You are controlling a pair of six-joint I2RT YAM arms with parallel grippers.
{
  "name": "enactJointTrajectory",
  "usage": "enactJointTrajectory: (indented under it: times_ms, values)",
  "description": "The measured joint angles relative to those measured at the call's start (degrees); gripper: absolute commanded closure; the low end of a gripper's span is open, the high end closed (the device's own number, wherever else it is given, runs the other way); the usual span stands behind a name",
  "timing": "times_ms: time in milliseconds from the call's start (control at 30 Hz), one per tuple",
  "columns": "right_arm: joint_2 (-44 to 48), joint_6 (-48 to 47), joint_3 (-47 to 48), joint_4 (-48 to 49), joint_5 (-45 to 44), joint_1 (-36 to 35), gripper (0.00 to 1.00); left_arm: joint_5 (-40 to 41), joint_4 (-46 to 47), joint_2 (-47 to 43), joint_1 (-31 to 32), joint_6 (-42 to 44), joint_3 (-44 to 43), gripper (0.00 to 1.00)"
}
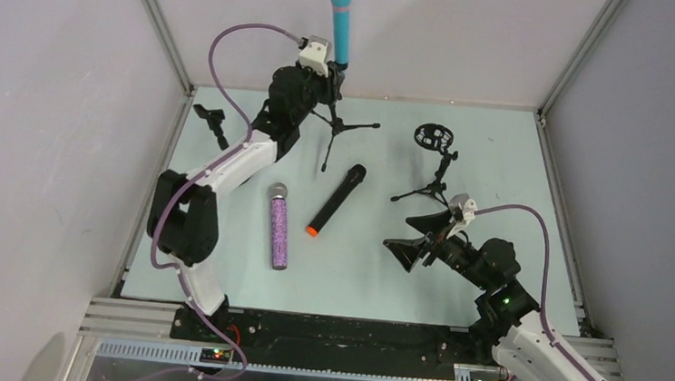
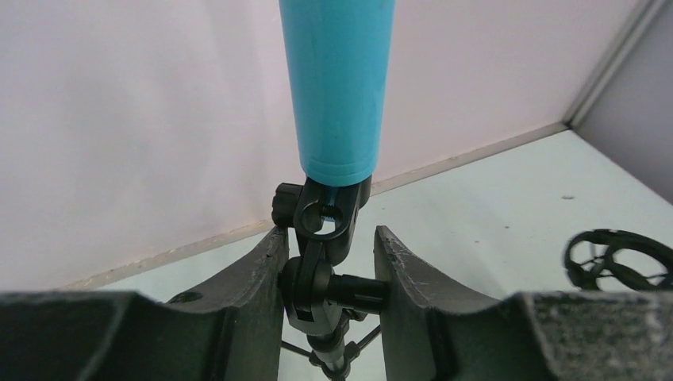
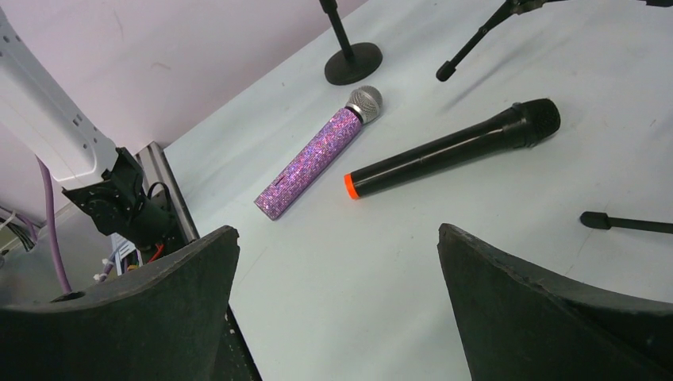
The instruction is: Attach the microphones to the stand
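The turquoise-blue microphone (image 1: pixel 339 18) stands upright in the clip of a black tripod stand (image 1: pixel 333 126) at the back. My left gripper (image 1: pixel 332 74) is shut on that stand's swivel joint just below the mic. In the left wrist view the mic (image 2: pixel 337 87) sits above the joint (image 2: pixel 321 278), with my gripper (image 2: pixel 327 274) pressing its two sides. The purple glitter microphone (image 1: pixel 278 227) and the black microphone with orange end (image 1: pixel 336 199) lie on the table. Both show in the right wrist view, the purple (image 3: pixel 317 155) and the black (image 3: pixel 452 147). My right gripper (image 1: pixel 417 238) (image 3: pixel 337 234) is open and empty, right of them.
A second tripod stand with a ring-shaped mount (image 1: pixel 435 139) stands at the back right, just beyond my right gripper. A small black stand (image 1: pixel 212 121) sits at the back left; its round base (image 3: pixel 353 62) shows in the right wrist view. Grey walls enclose the pale table (image 1: pixel 364 274).
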State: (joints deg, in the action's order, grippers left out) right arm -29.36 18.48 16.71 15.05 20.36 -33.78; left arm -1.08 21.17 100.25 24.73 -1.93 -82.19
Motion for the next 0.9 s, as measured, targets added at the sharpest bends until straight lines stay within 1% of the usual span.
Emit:
enactJointTrajectory:
  times_ms: [233,500,667,700,767,800,833,867,900]
  values:
    - [-1.8,0.6,0.0,0.3,0.6,0.0,0.01,2.4,-2.0,6.0,-2.1,0.0,-3.9,1.0]
    - [-3.1,1.0,0.0,0.3,0.7,0.0,0.01,2.5,-2.5,11.3,-3.5,-0.2,-4.5,1.0]
    - [-3.2,1.0,0.0,0.4,0.7,0.1,0.01,2.3,-2.2,12.3,-3.6,-0.2,-4.5,0.99]
    - [-3.2,1.0,0.0,0.6,0.7,0.1,0.01,2.3,-2.2,12.3,-3.6,-0.2,-4.5,0.98]
    - [-3.2,1.0,0.0,0.9,1.0,0.2,0.01,2.3,-2.1,12.3,-3.6,-0.2,-4.5,0.89]
    - [-3.2,1.0,0.0,1.2,1.3,0.2,0.0,2.3,-2.1,12.3,-3.6,-0.2,-4.5,0.86]
    - [-3.2,1.0,0.0,1.5,1.5,0.2,0.0,2.3,-2.1,12.3,-3.6,-0.2,-4.5,0.8]
    - [-3.2,1.0,0.0,1.7,1.7,0.2,0.01,2.3,-2.1,12.3,-3.6,-0.2,-4.5,0.77]
    - [-3.2,1.0,0.0,2.0,1.9,0.2,0.01,2.3,-2.1,12.3,-3.6,-0.2,-4.4,0.7]
